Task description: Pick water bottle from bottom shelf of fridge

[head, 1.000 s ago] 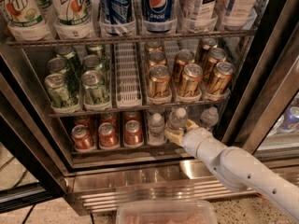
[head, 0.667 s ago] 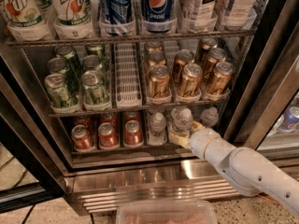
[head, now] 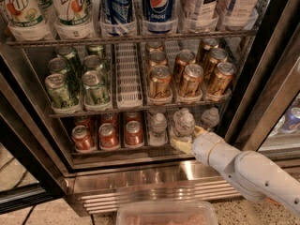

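My hand (head: pixel 187 141) is inside the fridge (head: pixel 263 64), down at the front edge of the bench (head: pixel 140 149), toward its right end. It sits low against the bottle (head: pixel 184 123), with its pale yellow parts showing at the bottle's lower left and at its right side. It grips the bottle. The bottle stands upright just behind the front edge, its white cap up, the middle one of three alike. A second bottle (head: pixel 158 124) stands just beside it on the left, and a third (head: pixel 210 117) stands near the bench's front right corner, a little farther back. My white arm (head: pixel 253 172) comes in from the lower right, crossing over the right part of the steel base (head: pixel 140 182) below the bench. Along the left half of the front edge stand red cans (head: pixel 108 136) in three lanes, upright, with more behind them toward the back edge. The rack above holds green cans (head: pixel 96 86) on the left and gold cans (head: pixel 191 81) on the right, with a white tray (head: pixel 128 74) between them. On the top rack I see 7UP cans (head: pixel 70 6) and Pepsi cans (head: pixel 159 6). A clear tub (head: pixel 164 214) shows at the bottom of the view, in front of the base.
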You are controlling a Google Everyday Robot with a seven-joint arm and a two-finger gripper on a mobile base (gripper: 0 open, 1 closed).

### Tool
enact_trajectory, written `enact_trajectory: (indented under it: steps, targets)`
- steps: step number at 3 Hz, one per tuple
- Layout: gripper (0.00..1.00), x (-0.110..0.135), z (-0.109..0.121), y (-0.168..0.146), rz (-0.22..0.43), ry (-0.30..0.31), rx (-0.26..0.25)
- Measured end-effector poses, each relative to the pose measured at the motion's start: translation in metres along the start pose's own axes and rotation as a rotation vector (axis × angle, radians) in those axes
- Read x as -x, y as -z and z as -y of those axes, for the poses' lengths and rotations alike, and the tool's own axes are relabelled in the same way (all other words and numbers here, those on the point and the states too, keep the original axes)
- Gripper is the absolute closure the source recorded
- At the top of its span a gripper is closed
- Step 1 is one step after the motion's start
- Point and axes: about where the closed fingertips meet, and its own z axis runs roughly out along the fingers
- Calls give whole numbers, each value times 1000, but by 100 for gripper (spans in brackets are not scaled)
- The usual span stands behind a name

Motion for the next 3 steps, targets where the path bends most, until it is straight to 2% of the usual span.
enact_trajectory:
  steps: [1,2,3]
  targets:
    - [100,-12,-21,27,-43,-34,80]
    - [100,-13,-59,46,-75,-23,218]
    - [100,-5,-97,56,-74,-3,361]
